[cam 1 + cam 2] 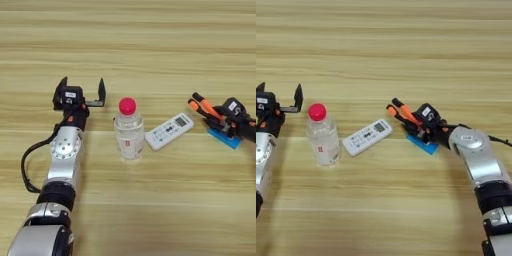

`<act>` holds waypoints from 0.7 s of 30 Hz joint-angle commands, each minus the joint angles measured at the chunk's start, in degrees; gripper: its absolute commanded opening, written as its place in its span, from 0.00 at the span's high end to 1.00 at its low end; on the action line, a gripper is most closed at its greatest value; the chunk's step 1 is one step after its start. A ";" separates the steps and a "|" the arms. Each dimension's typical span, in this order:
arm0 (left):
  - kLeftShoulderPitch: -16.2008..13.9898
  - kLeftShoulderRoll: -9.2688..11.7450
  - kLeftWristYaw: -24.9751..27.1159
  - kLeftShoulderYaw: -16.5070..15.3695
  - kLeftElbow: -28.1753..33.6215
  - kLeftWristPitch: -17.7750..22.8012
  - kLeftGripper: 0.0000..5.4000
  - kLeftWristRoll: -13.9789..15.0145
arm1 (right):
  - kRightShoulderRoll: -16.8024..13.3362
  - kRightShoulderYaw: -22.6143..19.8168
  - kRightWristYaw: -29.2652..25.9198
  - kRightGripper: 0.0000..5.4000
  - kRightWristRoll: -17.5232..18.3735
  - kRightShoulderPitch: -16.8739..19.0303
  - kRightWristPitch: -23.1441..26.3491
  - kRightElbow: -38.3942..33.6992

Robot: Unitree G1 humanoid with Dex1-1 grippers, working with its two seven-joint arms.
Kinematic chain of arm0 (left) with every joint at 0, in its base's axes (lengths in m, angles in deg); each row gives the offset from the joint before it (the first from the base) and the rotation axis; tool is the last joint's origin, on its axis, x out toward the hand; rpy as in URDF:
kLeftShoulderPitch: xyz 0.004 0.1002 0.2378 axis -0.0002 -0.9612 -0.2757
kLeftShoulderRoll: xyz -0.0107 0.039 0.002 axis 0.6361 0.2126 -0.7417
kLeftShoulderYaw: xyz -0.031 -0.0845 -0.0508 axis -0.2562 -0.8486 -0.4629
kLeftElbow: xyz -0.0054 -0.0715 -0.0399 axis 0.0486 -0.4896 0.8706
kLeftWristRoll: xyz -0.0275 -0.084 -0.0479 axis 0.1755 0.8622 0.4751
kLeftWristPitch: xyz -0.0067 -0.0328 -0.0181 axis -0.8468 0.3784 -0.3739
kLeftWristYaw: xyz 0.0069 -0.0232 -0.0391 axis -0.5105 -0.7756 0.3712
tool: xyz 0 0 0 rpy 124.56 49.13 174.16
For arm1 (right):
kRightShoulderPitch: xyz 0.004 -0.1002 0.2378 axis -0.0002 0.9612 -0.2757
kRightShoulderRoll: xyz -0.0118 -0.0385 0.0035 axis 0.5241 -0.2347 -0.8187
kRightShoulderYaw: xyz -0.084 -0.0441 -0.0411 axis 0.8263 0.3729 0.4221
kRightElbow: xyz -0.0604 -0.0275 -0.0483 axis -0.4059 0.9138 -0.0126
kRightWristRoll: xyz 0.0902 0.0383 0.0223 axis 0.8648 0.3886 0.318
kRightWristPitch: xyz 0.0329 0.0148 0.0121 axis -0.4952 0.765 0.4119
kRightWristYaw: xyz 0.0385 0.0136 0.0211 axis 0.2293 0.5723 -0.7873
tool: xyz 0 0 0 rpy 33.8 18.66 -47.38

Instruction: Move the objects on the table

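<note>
The right hand (415, 125) was at the pliers (400, 112), and its 2 black fingers appeared closed around them near the head, the orange handles pointing up and to the left, away from the wrist. Directly under the hand lay the flat blue block (425, 145), with only its near corner showing beside the fingers. Whether the pliers were lifted clear of it or resting on it could not be told.

Judging from that grip, the step in hand was carrying the pliers. To do it well, the lift would need to go straight up before any sideways travel, so the tool did not drag the blue block along. The handles reached toward the white remote (367, 136), which lay near on the counter (406, 45), so any swing left should be made with height.

The left hand (82, 92) was spread wide and held nothing. It stood just beside the clear bottle (128, 134) with the red cap, on the bottle's left and slightly beyond it, not touching. The bottle stood upright, with the remote just to its right. No black cube was visible in either view.
</note>
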 commanded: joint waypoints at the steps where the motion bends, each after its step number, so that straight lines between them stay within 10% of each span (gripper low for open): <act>1: 0.35 0.18 0.09 0.04 0.15 -0.21 0.00 -0.10 | 0.36 0.29 1.81 0.61 -1.83 -0.82 -0.57 5.67; 21: 0.26 0.13 0.13 0.04 0.27 -0.22 0.00 -0.09 | 0.81 1.41 -0.27 0.61 -2.32 -2.35 -3.20 12.75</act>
